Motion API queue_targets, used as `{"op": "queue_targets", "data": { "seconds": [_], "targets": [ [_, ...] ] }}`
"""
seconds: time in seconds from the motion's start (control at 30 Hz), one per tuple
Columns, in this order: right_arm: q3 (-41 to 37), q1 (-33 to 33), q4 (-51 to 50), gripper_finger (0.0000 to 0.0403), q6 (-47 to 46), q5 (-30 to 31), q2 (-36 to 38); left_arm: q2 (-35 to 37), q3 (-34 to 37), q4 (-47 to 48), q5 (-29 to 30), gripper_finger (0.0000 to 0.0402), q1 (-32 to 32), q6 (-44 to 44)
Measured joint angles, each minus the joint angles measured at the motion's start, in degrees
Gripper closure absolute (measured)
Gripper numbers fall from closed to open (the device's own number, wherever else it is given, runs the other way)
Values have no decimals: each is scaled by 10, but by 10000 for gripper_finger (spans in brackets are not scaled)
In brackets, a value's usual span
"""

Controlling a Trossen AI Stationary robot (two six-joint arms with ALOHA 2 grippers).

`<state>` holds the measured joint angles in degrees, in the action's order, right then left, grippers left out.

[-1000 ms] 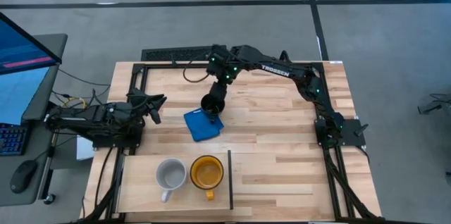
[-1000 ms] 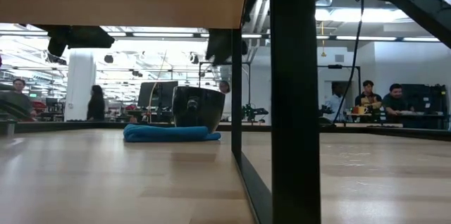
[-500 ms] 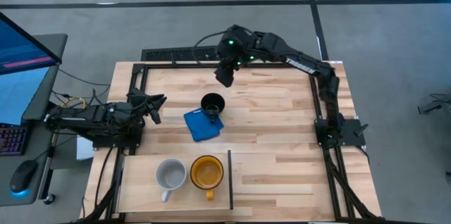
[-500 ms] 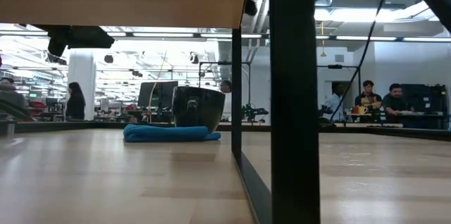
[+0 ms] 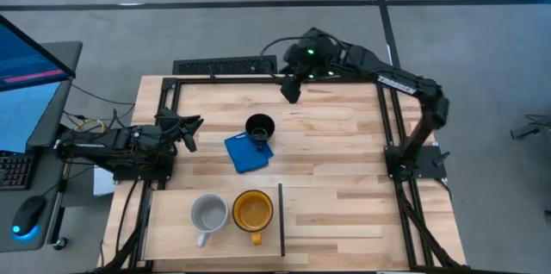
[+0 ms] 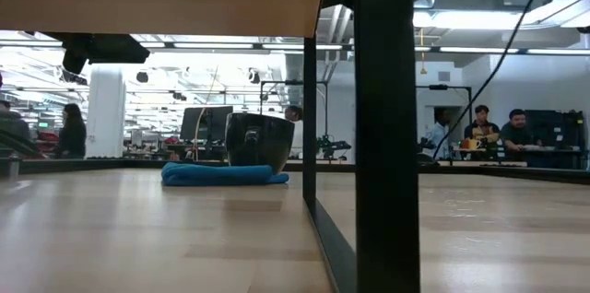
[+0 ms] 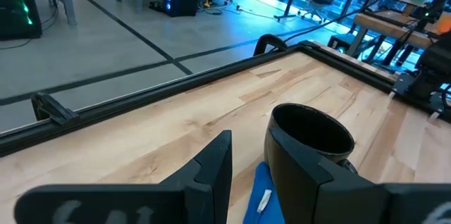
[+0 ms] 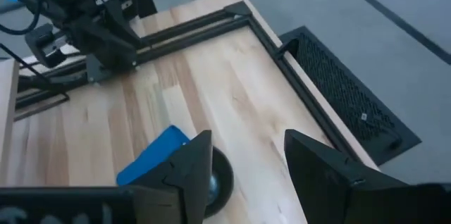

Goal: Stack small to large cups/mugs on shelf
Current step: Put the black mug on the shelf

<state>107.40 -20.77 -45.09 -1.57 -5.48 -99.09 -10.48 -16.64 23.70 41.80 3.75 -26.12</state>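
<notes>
The glossy black mug [image 5: 259,126] stands upright on the blue cloth [image 5: 248,152] near the table's middle; it also shows in the low view [image 6: 258,138] and the left wrist view [image 7: 313,129]. The grey-white mug [image 5: 208,213] and the yellow mug [image 5: 252,210] stand side by side on the pale shelf panel [image 5: 168,227], left of its dark divider [image 5: 281,220]. My right gripper [image 5: 291,93] is open and empty, raised over the table's far edge, far-right of the black mug. My left gripper [image 5: 191,130] is open and empty at the table's left.
The cloth lies flat on the planked tabletop [image 5: 344,162]. A dark frame rail [image 5: 224,80] runs along the far edge. In the low view the divider [image 6: 387,127] stands close in front. People sit and stand in the room behind [image 6: 479,127].
My right gripper has left the black mug, rising and drawing back toward the table's far edge and to the right. The black mug stays upright on the blue cloth.
</notes>
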Motion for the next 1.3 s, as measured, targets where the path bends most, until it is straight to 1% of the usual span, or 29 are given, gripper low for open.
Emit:
{"op": "queue_targets", "data": {
  "seconds": [0.2, 0.37, 0.47, 0.67, 0.77, 0.93, 1.1, 1.3],
  "targets": [
    [-170, 2, 114, 203, -30, 2, 107, 0, 0, 0, 1, 319, 0, 30],
    [-324, 6, 233, 203, -59, 25, 206, 0, 0, 0, 3, 319, 0, 30],
    [-410, 5, 294, 203, -72, 28, 265, 0, 0, 0, 5, 319, 0, 30],
    [-560, 5, 397, 203, -81, 30, 375, 0, 0, 0, 11, 319, 0, 30],
    [-623, 5, 435, 203, -81, 31, 425, 0, 0, 0, 11, 319, 0, 30],
    [-718, 5, 479, 203, -87, 70, 502, 0, 0, 0, 11, 319, 0, 30],
    [-804, 5, 554, 203, -101, 72, 566, 0, 0, 0, 11, 319, 0, 30],
    [-887, 5, 622, 203, -106, 73, 624, 0, 0, 0, 11, 319, 0, 30]
  ]
}}
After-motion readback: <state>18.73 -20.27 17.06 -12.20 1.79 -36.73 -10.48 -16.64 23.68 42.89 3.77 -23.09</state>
